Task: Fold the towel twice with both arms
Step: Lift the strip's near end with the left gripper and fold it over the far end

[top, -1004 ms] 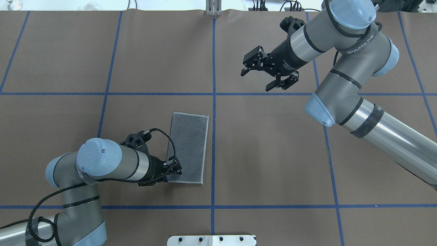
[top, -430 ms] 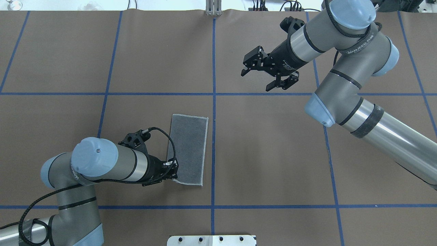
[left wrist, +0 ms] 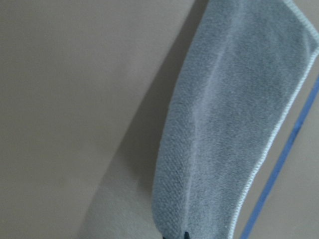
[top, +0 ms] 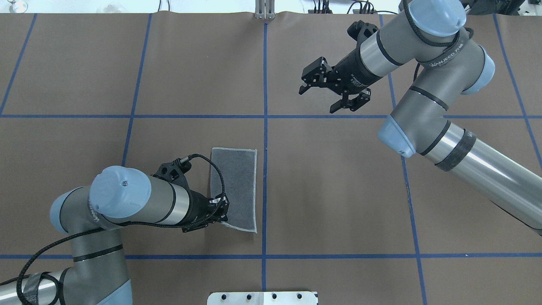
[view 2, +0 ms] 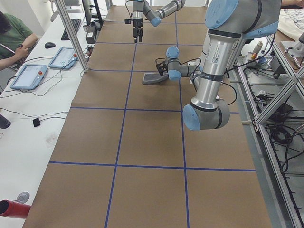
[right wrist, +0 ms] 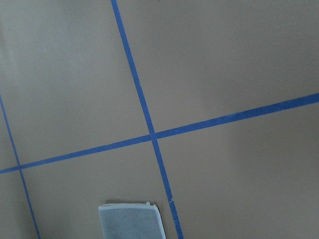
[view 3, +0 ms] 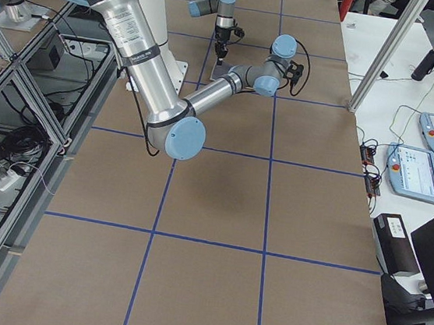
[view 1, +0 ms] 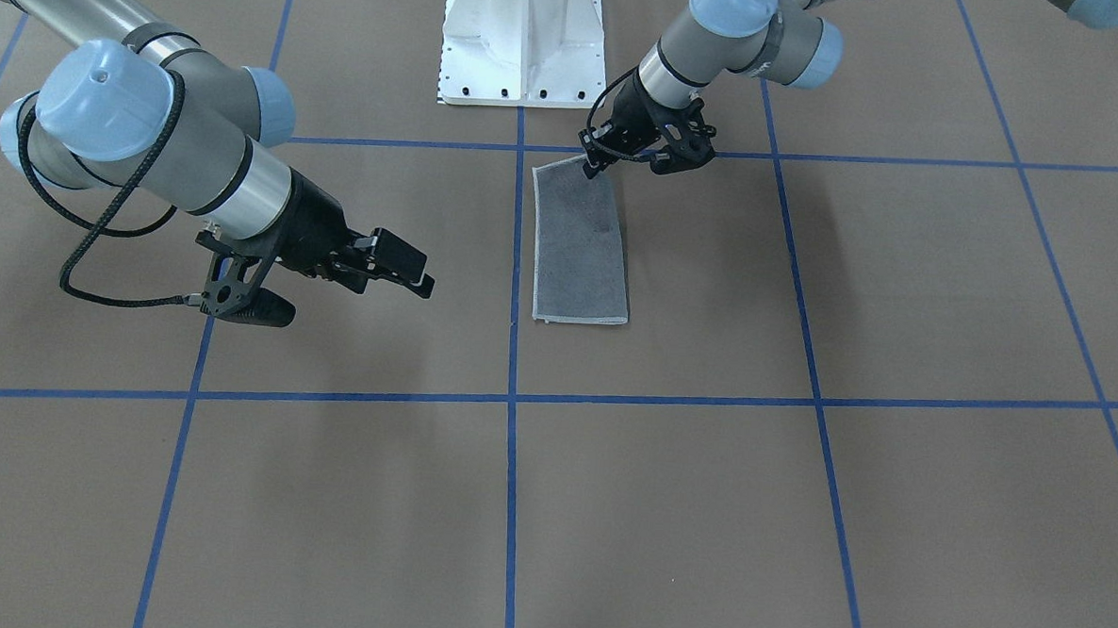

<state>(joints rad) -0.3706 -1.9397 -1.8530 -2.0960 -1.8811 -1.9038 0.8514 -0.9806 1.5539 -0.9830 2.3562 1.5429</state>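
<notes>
Left gripper (top: 222, 210) (lower centre, overhead view) is clamped on the lower-left corner of the folded grey towel (top: 237, 186). Right gripper (top: 316, 100), upper right, hangs with jaws spread, holding nothing.

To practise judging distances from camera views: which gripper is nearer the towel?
Left. The left gripper grips the towel at its near left corner; the right gripper hangs open, well apart, farther out and to its right.

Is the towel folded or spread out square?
Folded once: the towel is a narrow grey strip, not square, with doubled hems at its far end. The left gripper pinches its near corner.
</notes>
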